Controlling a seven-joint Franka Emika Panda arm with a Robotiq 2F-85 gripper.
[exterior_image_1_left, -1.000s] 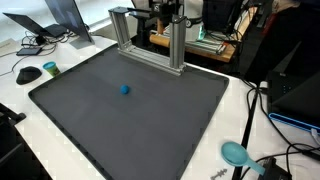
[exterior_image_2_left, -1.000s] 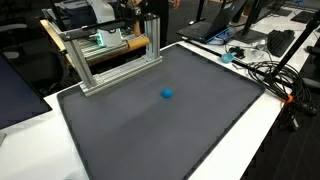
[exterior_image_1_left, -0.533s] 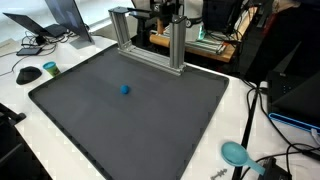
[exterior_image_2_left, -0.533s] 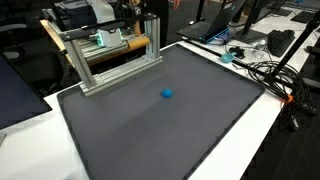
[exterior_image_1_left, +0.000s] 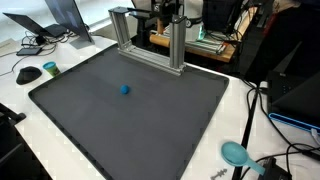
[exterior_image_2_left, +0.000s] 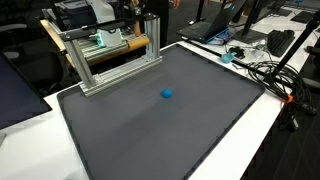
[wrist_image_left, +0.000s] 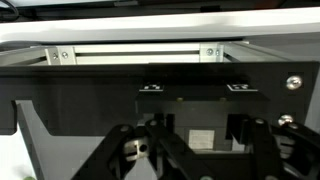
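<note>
Frame (exterior_image_1_left: 177, 45): being faced by gripper (wrist_image_left: 190, 165), whose fingers are partly open, whether moving cannot be told; ball (exterior_image_1_left: 125, 89) being borne by mat (exterior_image_1_left: 150, 120) at frame's 7 o'clock.

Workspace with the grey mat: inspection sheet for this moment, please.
Surface: dark grey mat lying flat on a white table.
Job's things: blue ball alone on the mat; aluminium frame at its far edge.
Clutter: mouse and teal scoop, both off the mat.
Claw: faces the frame, apart from the ball; partly open, any finger motion unclear.
Cables: black leads beside the mat.
Surroundings: laptop, benches with equipment.
</note>
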